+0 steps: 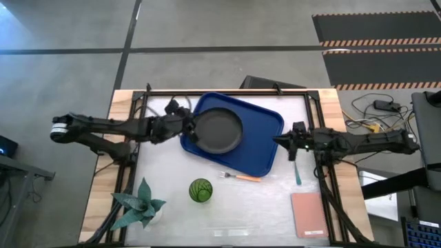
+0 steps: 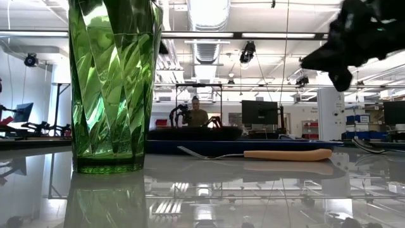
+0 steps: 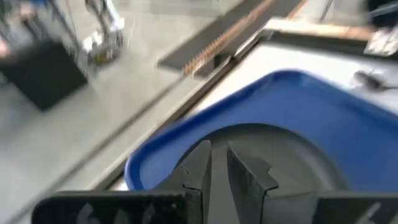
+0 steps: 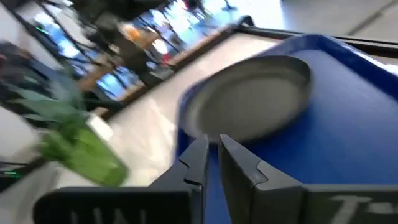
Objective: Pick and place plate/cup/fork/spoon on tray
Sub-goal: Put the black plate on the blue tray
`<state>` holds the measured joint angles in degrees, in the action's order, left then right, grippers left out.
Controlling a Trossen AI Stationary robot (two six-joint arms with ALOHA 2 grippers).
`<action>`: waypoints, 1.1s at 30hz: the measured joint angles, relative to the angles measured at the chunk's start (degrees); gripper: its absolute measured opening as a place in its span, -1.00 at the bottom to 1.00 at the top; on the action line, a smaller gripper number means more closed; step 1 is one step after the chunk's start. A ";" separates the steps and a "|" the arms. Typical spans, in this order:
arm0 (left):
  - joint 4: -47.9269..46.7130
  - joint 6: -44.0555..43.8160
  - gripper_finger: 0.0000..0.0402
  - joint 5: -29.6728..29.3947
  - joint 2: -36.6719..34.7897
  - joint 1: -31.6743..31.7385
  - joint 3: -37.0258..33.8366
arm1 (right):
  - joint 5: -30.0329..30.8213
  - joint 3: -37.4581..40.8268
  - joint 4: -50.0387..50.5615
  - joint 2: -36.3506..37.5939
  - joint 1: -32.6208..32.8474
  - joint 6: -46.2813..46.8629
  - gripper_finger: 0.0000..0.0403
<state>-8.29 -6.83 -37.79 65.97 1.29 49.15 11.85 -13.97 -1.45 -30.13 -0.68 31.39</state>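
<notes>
The round dark grey plate (image 1: 220, 130) lies in the bright blue rectangular tray (image 1: 265, 148) at frame centre, and the left gripper (image 1: 193, 129) is high above the plate's left side, jaws almost closed on nothing. The right gripper (image 1: 281, 140), jaws also nearly closed and empty, hovers over the tray's right edge. The green tumbler cup (image 1: 200, 190) and orange-handled fork (image 1: 240, 176) lie on the table below the tray, the teal-handled spoon to its right.

Bright overhead light glares on the table (image 2: 209, 190); both wrist views are motion-blurred.

No lettering is legible anywhere; blurred marks on wrist housings may be print.
</notes>
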 joint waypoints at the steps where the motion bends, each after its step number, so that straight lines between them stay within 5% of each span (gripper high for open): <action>1: 0.77 1.07 -0.86 -1.00 -0.86 -1.33 -0.02 | 0.22 -1.67 -0.05 -3.36 -0.42 -0.86 -0.91; 16: 10.33 4.35 -0.88 -3.40 -3.04 -10.03 -0.31 | -13.08 -28.99 -0.53 -51.12 -10.11 -17.69 -0.96; 24: 20.05 7.34 -0.88 -5.59 -1.68 -12.20 -4.25 | -22.77 -42.24 -0.54 -65.17 -16.82 -24.93 -0.96; 33: 20.67 7.58 -0.88 -6.31 -3.02 -12.30 -6.10 | -23.38 -52.57 1.38 -76.89 -20.49 -29.48 -0.96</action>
<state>12.38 0.75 -44.10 62.95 -11.00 43.04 -11.53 -66.54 -0.07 -107.02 -21.17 1.91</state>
